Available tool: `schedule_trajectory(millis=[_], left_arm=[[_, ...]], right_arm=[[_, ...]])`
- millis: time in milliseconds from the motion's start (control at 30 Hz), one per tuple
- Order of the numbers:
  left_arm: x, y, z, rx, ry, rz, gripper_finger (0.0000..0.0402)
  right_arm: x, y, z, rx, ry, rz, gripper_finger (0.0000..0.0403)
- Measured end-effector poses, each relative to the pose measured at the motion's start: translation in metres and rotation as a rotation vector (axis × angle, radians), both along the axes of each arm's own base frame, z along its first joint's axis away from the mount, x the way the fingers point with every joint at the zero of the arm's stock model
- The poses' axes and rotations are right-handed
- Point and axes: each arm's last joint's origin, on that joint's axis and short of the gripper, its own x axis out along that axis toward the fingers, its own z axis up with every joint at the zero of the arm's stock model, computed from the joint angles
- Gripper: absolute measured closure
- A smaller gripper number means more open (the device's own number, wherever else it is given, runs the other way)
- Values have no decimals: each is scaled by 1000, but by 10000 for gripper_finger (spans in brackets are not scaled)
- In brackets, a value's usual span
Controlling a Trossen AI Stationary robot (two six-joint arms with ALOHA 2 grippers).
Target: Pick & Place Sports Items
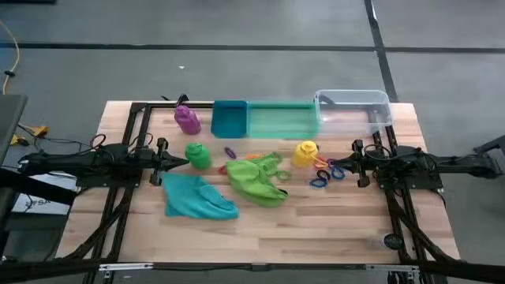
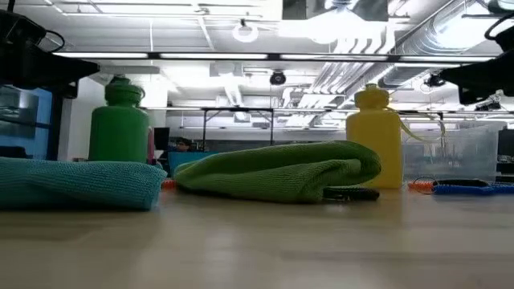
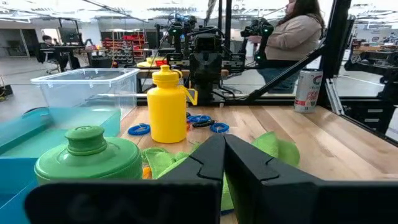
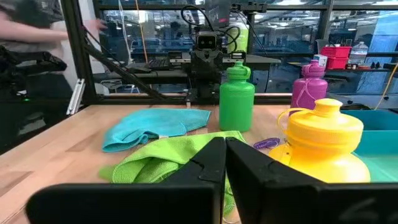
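Behind bottles – blue bin (image 1: 230,119), green bin (image 1: 282,120)

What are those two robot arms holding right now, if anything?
Nothing. The left pincer sits closed and empty beside the green bottle; the right pincer is closed and empty near the yellow bottle.

Two arms, both matte black, slim boxy links, black cables looping along them. Left gripper (image 1: 178,163) and right gripper (image 1: 338,165): black, narrow, tapering to point. Wrist views: each pair of fingers (image 3: 208,163) black, angular, wedge-shaped, flat faces meeting at thin seam, rising from wide black base.
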Motion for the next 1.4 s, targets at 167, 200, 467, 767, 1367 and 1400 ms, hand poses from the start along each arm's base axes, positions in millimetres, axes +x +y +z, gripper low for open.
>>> schedule_trajectory(millis=[167,200,467,767,1367,1400], left_arm=[[0,0,0,0,0,0,401],[0,0,0,0,0,0,401],[0,0,0,0,0,0,401],[0,0,0,0,0,0,401],[3,-5,31,-35,-17,-49,401],[4,-5,35,-34,-19,-51,401]], right_arm=[[0,0,0,0,0,0,402],[0,0,0,0,0,0,402],[0,0,0,0,0,0,403],[0,0,0,0,0,0,403],[0,0,0,0,0,0,403],[0,0,0,0,0,0,402]])
